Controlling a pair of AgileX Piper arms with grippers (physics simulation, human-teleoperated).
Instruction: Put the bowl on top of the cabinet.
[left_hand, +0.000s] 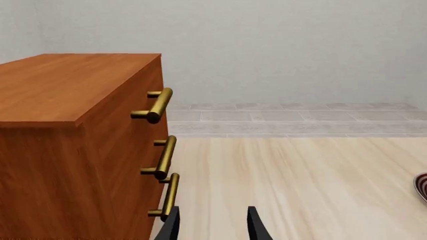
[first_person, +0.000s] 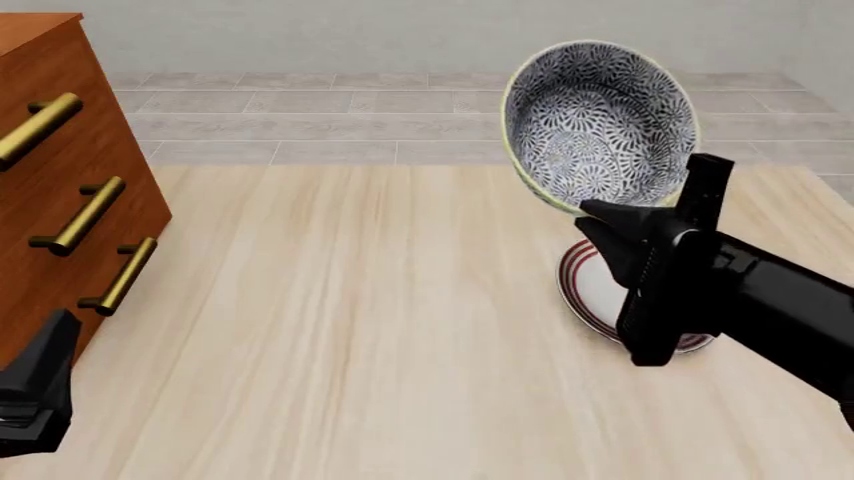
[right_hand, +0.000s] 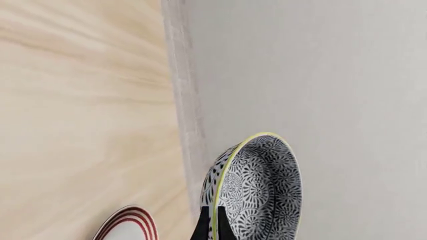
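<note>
1. Left wrist view: the large reddish-brown wooden cabinet (left_hand: 73, 145) with three brass-coloured bar handles (left_hand: 160, 157) stands on the pale wood-grain desk (left_hand: 300, 185), just beside the left pincer (left_hand: 212, 225). The pincer's two dark fingertips stand apart with nothing between them. A sliver of the flat white plate with red rings (left_hand: 421, 186) shows at the picture's edge.

2. Front view: the right pincer (first_person: 607, 215) holds the deep round bowl with a blue-and-white floral inside and cream rim (first_person: 601, 120) by its lower rim, lifted and tipped on its side with the opening facing the camera. The bowl hangs above the plate (first_person: 594, 285) on the right, well apart from the cabinet (first_person: 67, 170) at far left. The left pincer (first_person: 40, 390) sits near left, beside the cabinet's front.

3. Right wrist view: the pincer's fingers (right_hand: 202, 227) clamp the bowl's (right_hand: 260, 195) rim, one on each side of the wall; the plate (right_hand: 130, 225) lies on the desk below.
</note>
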